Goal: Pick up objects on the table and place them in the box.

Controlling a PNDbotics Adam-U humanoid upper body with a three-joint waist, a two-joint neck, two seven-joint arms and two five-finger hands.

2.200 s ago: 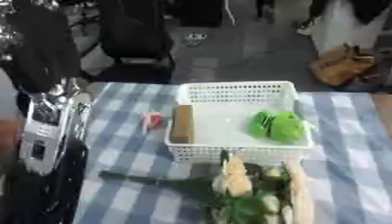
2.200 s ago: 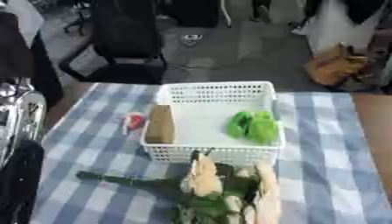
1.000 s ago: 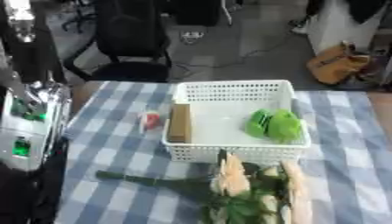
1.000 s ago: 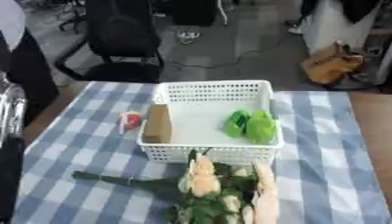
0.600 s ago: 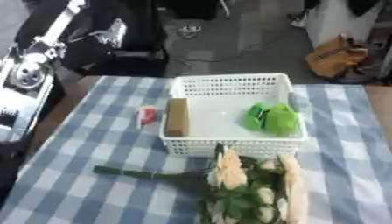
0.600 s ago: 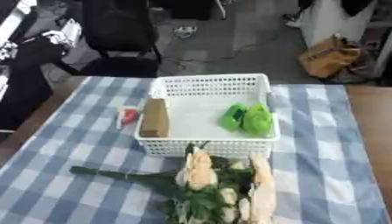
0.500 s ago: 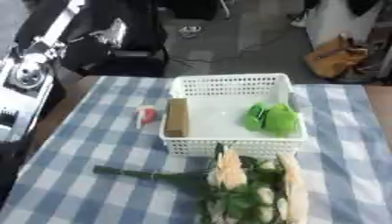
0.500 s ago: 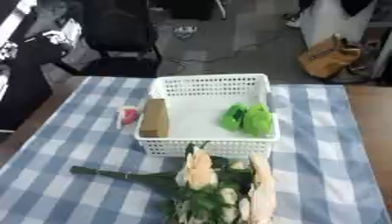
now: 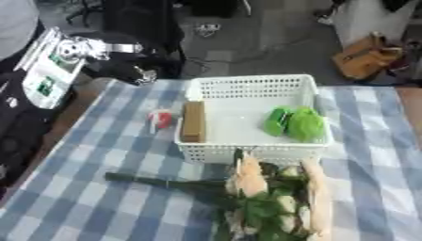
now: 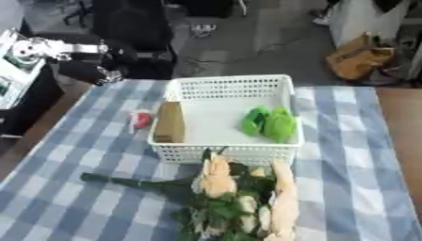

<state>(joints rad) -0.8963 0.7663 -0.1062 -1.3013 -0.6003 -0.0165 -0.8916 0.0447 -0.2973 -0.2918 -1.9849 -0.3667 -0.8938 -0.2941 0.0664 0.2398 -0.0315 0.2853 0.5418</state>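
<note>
Two green items [image 9: 294,123], one block [image 9: 194,121] in basket [image 9: 247,84].

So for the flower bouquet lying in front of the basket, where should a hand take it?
Probably by the dark green stem end, coming from above. It juts left of the blooms on bare tablecloth, slim and clear, while the cream blooms lie bunched near the basket. The left hand is nearer.

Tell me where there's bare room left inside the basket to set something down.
The basket is bare in the middle, between the brown block along its left wall and the green items at its right. The far strip behind them is bare too. The near rim is crowded by the flower bouquet.
</note>
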